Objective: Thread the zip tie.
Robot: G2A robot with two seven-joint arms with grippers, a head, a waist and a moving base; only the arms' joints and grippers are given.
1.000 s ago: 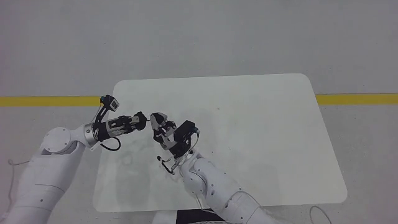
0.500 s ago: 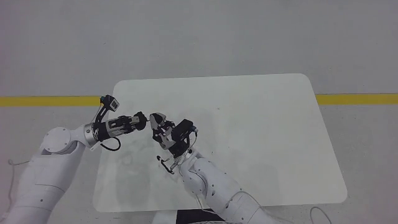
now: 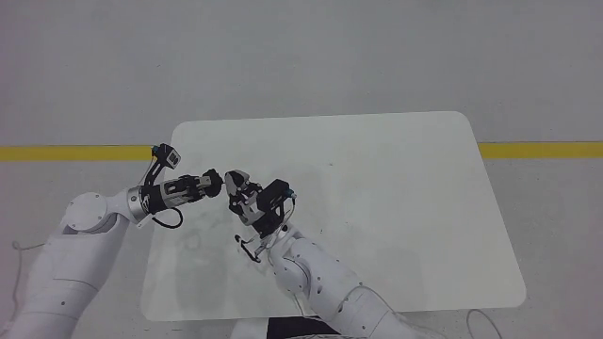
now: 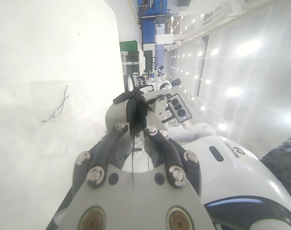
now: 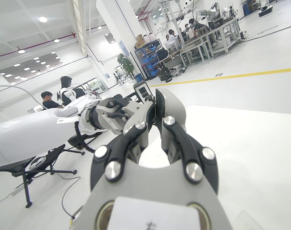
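I see the zip tie [image 4: 133, 166] as a thin black strap that comes out between the fingers of the left gripper [image 4: 134, 105] and runs back toward its palm. The two grippers meet tip to tip above the left part of the table [image 3: 396, 207], a little beyond the middle. The jaws of the left gripper are pressed together on the strap. The jaws of the right gripper [image 5: 155, 107] also stand very close to each other, but I cannot tell if they pinch an end of the tie. I judge the tie to be very light, narrow and springy, with smooth flat sides, so it can slip or twist in the pads. I would hold it on the flat faces, close to the tip, so the free end does not bend away from the head. Some thin strands [image 4: 60, 104] lie loose on the table nearby.
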